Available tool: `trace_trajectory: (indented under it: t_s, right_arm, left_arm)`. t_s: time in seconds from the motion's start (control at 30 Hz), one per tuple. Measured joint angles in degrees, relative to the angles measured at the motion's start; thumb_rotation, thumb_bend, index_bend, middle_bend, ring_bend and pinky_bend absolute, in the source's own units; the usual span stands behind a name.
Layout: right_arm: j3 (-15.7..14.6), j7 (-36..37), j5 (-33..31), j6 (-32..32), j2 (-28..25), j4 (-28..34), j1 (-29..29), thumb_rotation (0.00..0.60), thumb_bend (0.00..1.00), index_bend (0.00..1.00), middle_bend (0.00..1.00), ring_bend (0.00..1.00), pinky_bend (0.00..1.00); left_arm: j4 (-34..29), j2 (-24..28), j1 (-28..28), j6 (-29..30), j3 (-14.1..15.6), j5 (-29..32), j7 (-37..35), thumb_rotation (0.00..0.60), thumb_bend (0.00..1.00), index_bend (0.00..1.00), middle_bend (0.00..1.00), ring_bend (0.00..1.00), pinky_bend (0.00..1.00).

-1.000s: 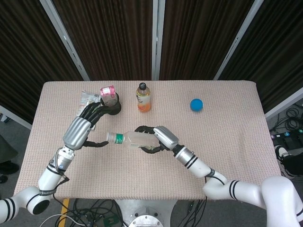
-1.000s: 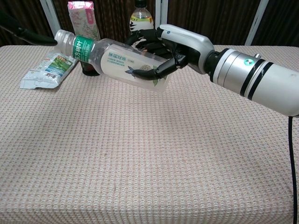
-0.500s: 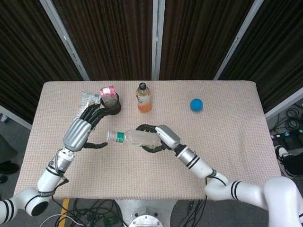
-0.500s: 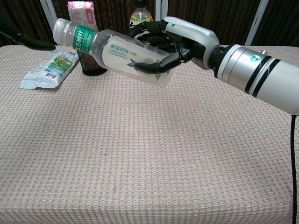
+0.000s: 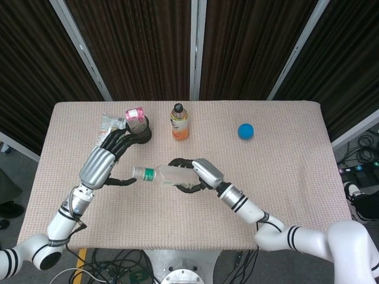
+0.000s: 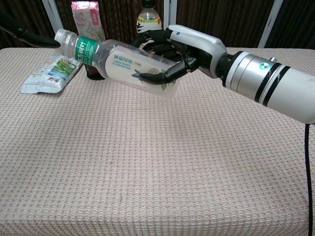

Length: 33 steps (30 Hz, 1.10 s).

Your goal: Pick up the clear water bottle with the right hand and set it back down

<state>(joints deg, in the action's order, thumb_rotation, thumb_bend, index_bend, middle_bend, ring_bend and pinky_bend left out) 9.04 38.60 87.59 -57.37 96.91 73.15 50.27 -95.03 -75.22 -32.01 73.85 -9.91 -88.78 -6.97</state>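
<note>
My right hand (image 5: 197, 173) (image 6: 182, 49) grips the clear water bottle (image 5: 161, 174) (image 6: 120, 61) around its lower body. The bottle hangs above the table, lying nearly on its side, its white cap and green neck label pointing left. My left hand (image 5: 105, 160) rests over the table's left part with its fingers spread and nothing in it; its thumb tip lies close to the bottle's cap. In the chest view only a dark fingertip (image 6: 29, 35) of it shows at the top left.
An orange drink bottle (image 5: 180, 122) stands at the back centre. A pink carton (image 5: 135, 116) stands in a black holder beside a flat snack packet (image 6: 49, 73) at the back left. A blue ball (image 5: 246, 131) lies at the back right.
The right hand lifted the bottle slightly half a second ago and has now lowered it again to about where it was. The left hand stayed put.
</note>
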Motion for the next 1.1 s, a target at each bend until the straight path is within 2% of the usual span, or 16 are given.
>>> trace_trajectory:
  t_s: [0.77, 0.9, 1.1]
  right_arm:
    - [-0.29, 1.74, 1.08, -2.84, 0.35, -0.36, -0.82, 0.6, 0.77, 0.63, 0.54, 0.44, 0.51]
    - [-0.2, 1.98, 1.0, -3.12, 0.33, -0.64, -0.92, 0.6, 0.77, 0.63, 0.54, 0.44, 0.51]
    - [-0.26, 2.64, 1.04, -3.38, 0.03, -0.49, -1.1, 0.6, 0.77, 0.63, 0.54, 0.44, 0.52]
  left_arm:
    - [-0.64, 1.1, 0.57, 0.1, 0.92, 0.22, 1.01, 0.6, 0.0, 0.16, 0.12, 0.0, 0.0]
    - [-0.88, 1.51, 0.53, -0.06, 1.36, -0.47, 0.33, 0.6, 0.01, 0.23, 0.12, 0.0, 0.0]
    - [0.08, 1.62, 0.11, -0.45, 2.14, -2.16, -3.55, 0.6, 0.1, 0.31, 0.12, 0.0, 0.0]
